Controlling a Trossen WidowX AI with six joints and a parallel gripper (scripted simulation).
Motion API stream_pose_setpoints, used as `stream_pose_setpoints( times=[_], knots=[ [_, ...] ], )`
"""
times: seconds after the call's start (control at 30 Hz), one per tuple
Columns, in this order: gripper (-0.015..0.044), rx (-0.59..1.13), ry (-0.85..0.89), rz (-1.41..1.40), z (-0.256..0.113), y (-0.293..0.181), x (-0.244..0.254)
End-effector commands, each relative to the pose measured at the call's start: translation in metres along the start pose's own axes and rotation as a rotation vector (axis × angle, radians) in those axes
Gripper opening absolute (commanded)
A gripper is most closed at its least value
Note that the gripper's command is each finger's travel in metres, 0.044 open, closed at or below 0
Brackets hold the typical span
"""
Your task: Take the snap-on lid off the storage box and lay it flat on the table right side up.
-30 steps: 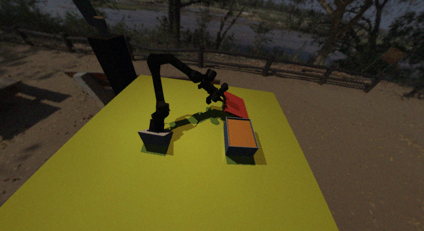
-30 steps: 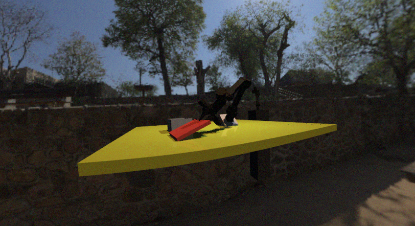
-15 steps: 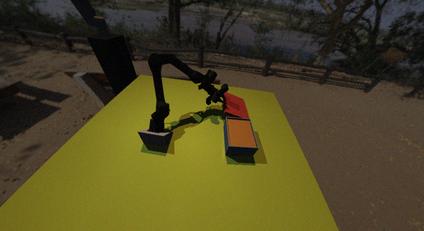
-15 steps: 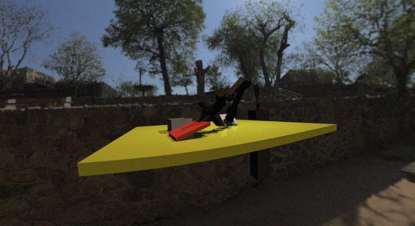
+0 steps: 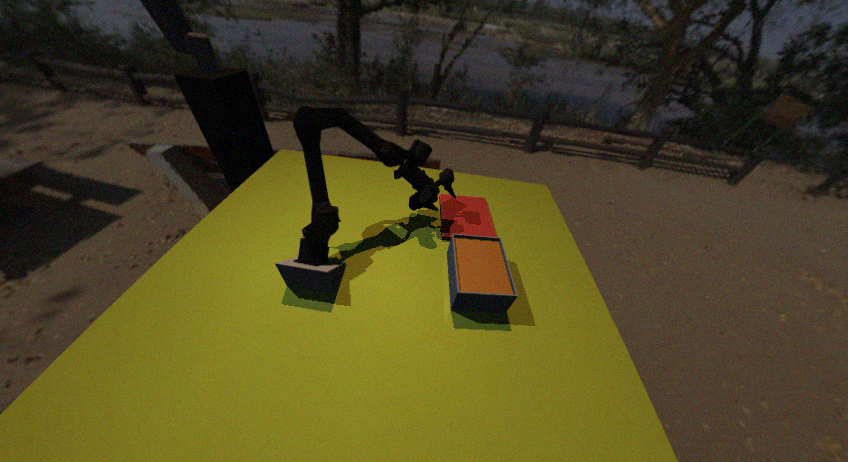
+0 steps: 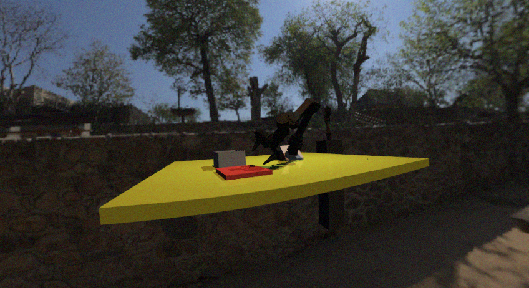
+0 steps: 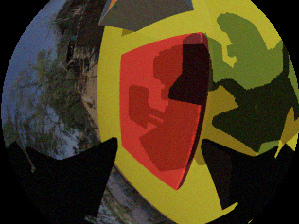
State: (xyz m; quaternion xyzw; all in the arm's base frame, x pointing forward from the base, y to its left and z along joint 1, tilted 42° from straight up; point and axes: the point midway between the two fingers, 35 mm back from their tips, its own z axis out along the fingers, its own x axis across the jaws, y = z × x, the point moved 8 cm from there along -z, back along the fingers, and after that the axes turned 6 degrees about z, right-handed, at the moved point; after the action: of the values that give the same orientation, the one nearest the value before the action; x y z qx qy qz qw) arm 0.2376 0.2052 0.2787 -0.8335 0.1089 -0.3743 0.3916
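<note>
The red lid (image 5: pixel 483 226) (image 6: pixel 242 172) (image 7: pixel 189 127) appears to lie flat on the table, its plain closed face up and its short side walls down. The storage box (image 5: pixel 483 303) (image 6: pixel 229 159) (image 7: pixel 156 14) stands upright and uncovered, with orange showing inside its rim. A narrow strip of table shows between box and lid in the wrist view. My gripper (image 5: pixel 445 203) (image 6: pixel 258 156) (image 7: pixel 162 144) is open and empty. Its fingers are spread and tilted just above the lid's arm-side edge, clear of the lid as far as the views show.
The yellow table (image 5: pixel 356 387) (image 6: pixel 333 174) has its far edge beyond the lid and its right edge beyond the box in the top view. The arm's base (image 5: pixel 311 277) stands left of the box. Arm shadows fall across the lid and table.
</note>
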Motion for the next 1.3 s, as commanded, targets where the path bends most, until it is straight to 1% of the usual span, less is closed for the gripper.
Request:
stream_pose_setpoints(
  times=[0.0,0.87,0.97,1.27],
  knots=[
    [0.044,0.001,0.006,0.005,-0.008,0.0,-0.005],
    [0.044,0.0,0.004,0.008,-0.047,0.004,-0.038],
    [0.044,0.0,0.004,0.007,-0.046,0.003,-0.033],
    [0.044,0.0,0.004,0.007,-0.061,0.002,-0.023]
  ],
)
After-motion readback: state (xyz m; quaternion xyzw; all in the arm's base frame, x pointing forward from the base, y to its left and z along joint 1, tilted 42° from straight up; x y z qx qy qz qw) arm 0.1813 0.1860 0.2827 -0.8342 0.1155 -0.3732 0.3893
